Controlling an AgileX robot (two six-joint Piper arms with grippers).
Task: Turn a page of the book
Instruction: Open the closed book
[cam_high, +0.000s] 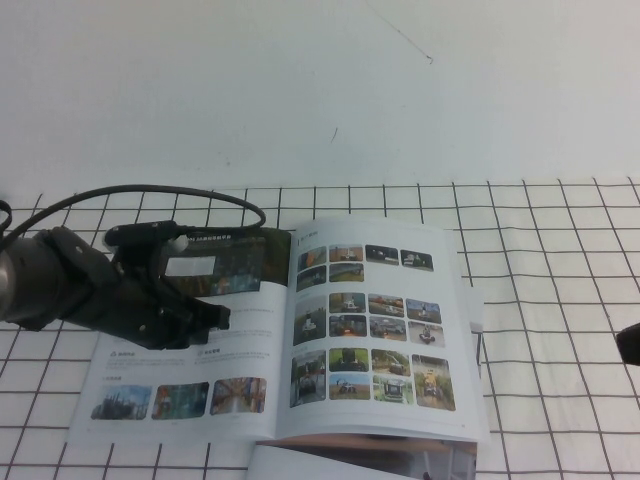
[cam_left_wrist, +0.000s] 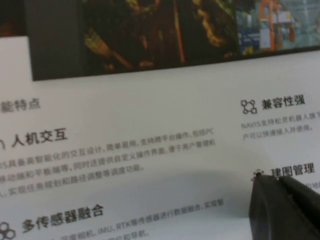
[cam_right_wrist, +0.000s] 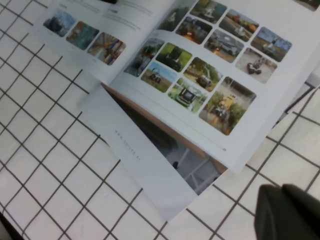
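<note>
Here we see the book (cam_high: 300, 340) lying open on the grid table (cam_high: 560, 300); the left gripper (cam_left_wrist: 280, 200), fingers together, presses its banner page (cam_high: 180, 350), while the right gripper (cam_right_wrist: 287, 215) hovers closed beside the photo page (cam_high: 375, 320).

Second booklet (cam_high: 360, 460) with tan-brown strip partly under open one; white grid-lined table (cam_high: 560, 330); plain white wall (cam_high: 300, 90).

Second booklet (cam_high: 370, 460) — bottom edge cut off
</note>
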